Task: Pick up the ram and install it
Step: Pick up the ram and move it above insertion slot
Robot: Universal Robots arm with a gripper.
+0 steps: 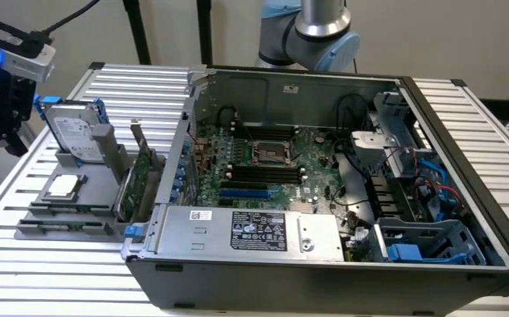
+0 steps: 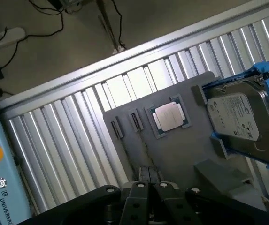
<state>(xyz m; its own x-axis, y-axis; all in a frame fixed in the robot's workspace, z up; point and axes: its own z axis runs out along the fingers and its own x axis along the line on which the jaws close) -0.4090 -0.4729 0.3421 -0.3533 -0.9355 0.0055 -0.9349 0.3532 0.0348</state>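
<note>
In the exterior view the gripper hangs at the exterior view's left edge, above the slatted metal surface and beside a grey holder. The holder carries a silver hard drive in blue rails, a square processor chip lying flat, and a green expansion card standing on edge. Just beside the holder, on the exterior view's right, stands the open computer case. Its motherboard is exposed, with a row of long black memory slots. In the wrist view the gripper is above the holder, near two narrow clips. The processor chip and the hard drive lie further along, with the surface beneath. The jaws are together. I cannot tell where the ram lies.
</note>
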